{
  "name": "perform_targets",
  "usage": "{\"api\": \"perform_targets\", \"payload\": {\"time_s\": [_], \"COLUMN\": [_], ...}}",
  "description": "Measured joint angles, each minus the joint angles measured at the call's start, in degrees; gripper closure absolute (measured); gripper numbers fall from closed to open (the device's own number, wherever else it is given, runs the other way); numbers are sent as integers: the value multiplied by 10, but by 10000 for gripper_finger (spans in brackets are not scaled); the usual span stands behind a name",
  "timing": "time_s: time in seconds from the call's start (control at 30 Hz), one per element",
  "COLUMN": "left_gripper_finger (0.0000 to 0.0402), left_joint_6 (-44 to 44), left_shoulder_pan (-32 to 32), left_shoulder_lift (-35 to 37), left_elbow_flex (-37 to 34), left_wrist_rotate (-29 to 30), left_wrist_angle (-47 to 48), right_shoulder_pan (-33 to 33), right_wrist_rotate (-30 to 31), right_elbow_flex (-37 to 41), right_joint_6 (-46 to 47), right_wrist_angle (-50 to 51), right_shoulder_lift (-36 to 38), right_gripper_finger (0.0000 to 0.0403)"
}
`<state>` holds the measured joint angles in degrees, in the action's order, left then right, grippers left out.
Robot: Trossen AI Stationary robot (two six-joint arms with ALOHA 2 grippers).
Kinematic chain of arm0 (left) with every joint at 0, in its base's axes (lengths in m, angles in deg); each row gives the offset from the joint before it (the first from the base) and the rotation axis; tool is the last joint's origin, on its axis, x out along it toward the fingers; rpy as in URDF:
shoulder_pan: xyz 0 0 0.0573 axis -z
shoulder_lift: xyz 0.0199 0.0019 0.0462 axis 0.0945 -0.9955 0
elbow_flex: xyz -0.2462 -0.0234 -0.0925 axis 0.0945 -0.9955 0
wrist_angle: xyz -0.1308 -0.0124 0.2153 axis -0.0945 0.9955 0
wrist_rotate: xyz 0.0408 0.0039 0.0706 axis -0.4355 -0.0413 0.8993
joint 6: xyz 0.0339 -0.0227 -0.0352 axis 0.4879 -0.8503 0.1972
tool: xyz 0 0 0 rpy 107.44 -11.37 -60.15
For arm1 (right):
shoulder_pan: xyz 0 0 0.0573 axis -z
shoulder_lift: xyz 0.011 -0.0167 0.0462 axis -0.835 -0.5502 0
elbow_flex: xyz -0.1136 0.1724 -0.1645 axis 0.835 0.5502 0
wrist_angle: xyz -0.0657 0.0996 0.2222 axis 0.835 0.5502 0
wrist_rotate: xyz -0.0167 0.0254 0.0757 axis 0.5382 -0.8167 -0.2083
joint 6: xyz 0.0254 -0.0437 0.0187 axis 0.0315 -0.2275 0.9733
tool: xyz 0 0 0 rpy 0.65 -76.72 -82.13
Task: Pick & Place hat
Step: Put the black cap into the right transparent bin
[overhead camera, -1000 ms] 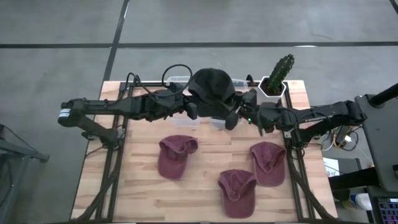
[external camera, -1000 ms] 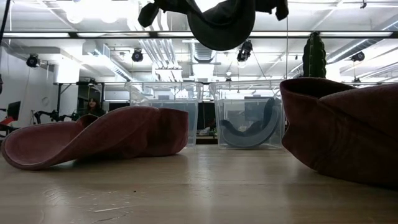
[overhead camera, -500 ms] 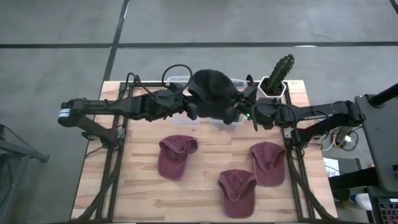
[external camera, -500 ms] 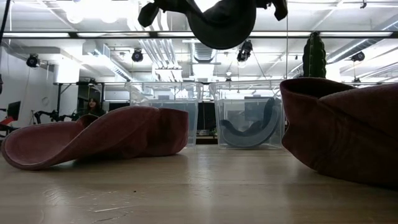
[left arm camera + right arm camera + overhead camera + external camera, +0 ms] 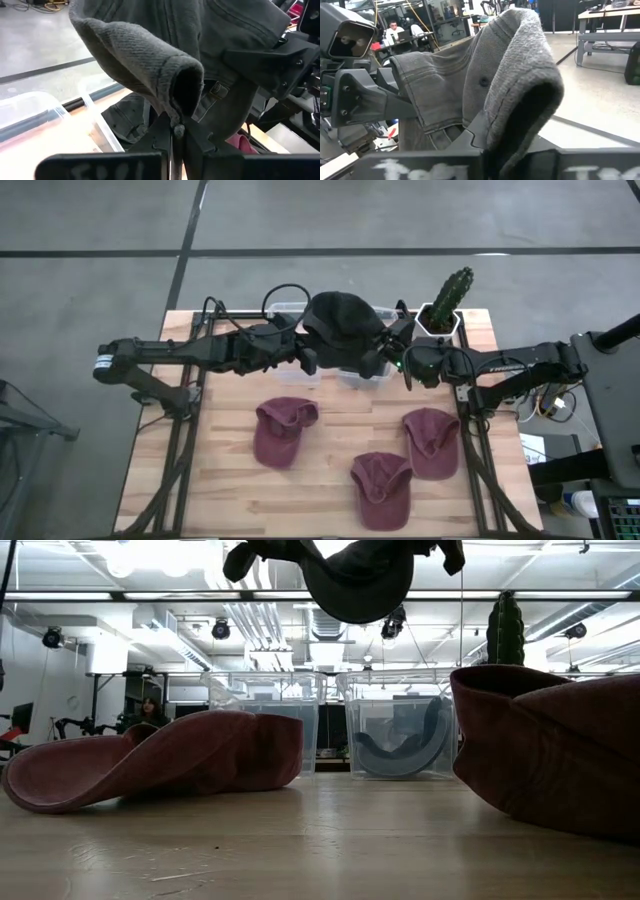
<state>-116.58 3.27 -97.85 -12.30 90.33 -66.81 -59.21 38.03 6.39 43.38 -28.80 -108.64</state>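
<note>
Holding dark hat (image 5: 343,323) aloft | left hand (image 5: 309,360), right hand (image 5: 375,365) clamped on its edges

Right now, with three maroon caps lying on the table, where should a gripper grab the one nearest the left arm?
The left maroon cap lies flat with its opening up. Probably best to come straight down and pinch the crown rim on the far side, where the fabric edge stands up from the table.
</note>
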Motion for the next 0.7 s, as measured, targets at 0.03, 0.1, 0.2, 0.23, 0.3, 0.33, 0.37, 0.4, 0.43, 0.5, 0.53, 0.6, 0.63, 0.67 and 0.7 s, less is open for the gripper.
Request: {"api": "perform_targets", "payload": {"time_s": [0.03, 0.1, 0.2, 0.23, 0.3, 0.33, 0.37, 0.4, 0.43, 0.5, 0.53, 0.6, 0.63, 0.67, 0.7], "left_gripper_finger": [375, 375, 374, 373, 365, 358, 349, 339, 327, 299, 284, 255, 241, 229, 219], "left_joint_6": [0, 0, 4, 10, 20, 27, 34, 42, 48, 57, 57, 58, 62, 69, 77], "left_shoulder_pan": [0, 0, 0, 0, 0, 0, 0, 0, 0, 0, 0, 0, 0, 0, 0], "left_shoulder_lift": [0, 0, 0, 0, 0, 0, 0, 0, 0, 0, 0, 0, 0, 1, 3], "left_elbow_flex": [0, 0, 0, 0, 0, 0, 0, 0, 0, -1, -1, -1, -1, -1, -1], "left_wrist_rotate": [-4, -7, -7, -8, -9, -9, -8, -5, 0, 12, 21, 34, 39, 45, 48], "left_wrist_angle": [0, 0, 0, 0, -1, -3, -5, -6, -7, -9, -8, -9, -8, -8, -6], "right_shoulder_pan": [0, 0, 0, 0, 0, 0, 0, 0, 0, 0, 0, 2, 3, 4, 7], "right_wrist_rotate": [0, 0, 5, 10, 13, 13, 14, 15, 15, 15, 15, 18, 24, 34, 45], "right_elbow_flex": [0, 0, -1, -1, -1, -1, -1, -1, -1, -1, -1, -1, -1, -1, -1], "right_joint_6": [0, 0, 0, 0, 0, 0, 0, 0, 0, 0, 0, 0, 4, 8, 17], "right_wrist_angle": [0, 1, 2, 2, 3, 4, 5, 5, 5, 5, 5, 5, 6, 10, 17], "right_shoulder_lift": [0, 0, 0, 0, 0, 1, 1, 1, 1, 1, 1, 1, 1, 1, 1], "right_gripper_finger": [390, 390, 390, 390, 391, 391, 391, 391, 391, 391, 391, 391, 391, 391, 391]}}
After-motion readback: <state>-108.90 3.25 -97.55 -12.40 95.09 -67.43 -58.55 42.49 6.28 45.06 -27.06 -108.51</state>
